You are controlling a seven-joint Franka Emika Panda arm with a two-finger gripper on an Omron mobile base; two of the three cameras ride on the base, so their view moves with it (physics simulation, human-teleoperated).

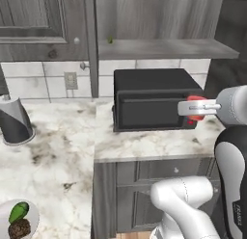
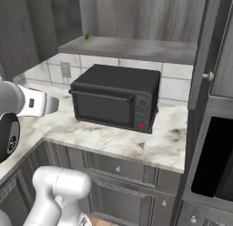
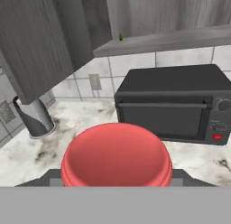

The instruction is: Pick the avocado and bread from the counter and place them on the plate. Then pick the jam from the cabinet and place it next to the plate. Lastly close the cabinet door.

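Your hand (image 1: 193, 108): clenched on the jam (image 3: 116, 155), held above the tabletop (image 1: 144, 141) before the black microwave (image 1: 154, 98). Plate (image 1: 32, 215), lower left: avocado (image 1: 18, 212) and bread (image 1: 20, 228) on it. Cabinet (image 1: 164, 49): door open.

We see a black microwave (image 1: 152, 99) standing against the white tiled wall (image 1: 29, 79), its door shut, with a small red light low on its control panel (clearest in the right base view). To its left a wall outlet (image 1: 71, 80) sits in the tiles, and further left stands a grey and black cylindrical container (image 1: 14, 120).
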